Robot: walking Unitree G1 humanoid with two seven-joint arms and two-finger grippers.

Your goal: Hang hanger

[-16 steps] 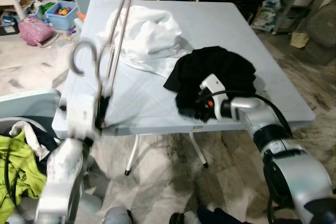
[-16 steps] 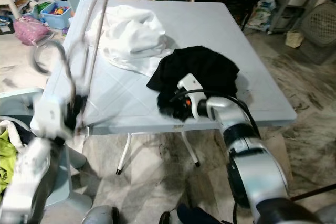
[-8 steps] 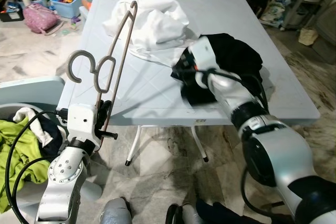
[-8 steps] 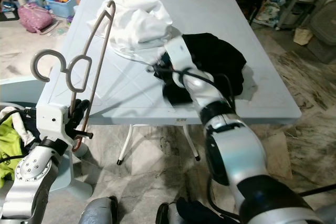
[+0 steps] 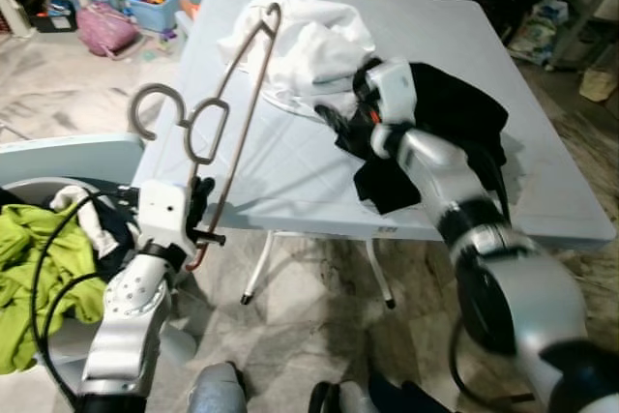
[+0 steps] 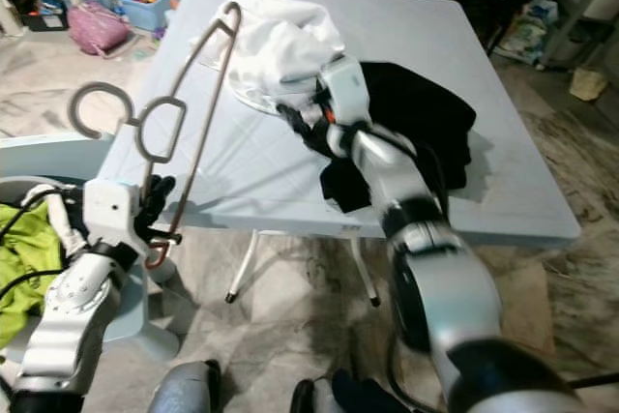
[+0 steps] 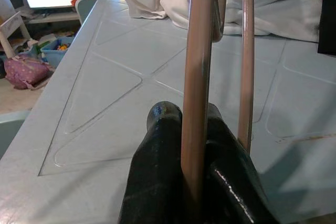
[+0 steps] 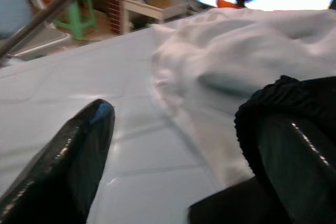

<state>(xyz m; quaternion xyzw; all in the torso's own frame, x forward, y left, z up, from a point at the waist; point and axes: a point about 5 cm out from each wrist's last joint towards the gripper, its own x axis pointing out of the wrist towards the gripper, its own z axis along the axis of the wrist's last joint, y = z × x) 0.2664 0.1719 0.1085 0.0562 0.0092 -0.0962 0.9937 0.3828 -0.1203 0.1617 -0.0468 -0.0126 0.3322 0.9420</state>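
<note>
Upright, hanger in left tool

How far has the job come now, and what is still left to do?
Done: the left hand is shut on the hanger and holds it upright beside the table.
In hand: the right hand is open over the table, where the black garment meets the white garment; it grips nothing.
Left: neither garment is on the hanger, and the hanger hangs on nothing yet.
</note>
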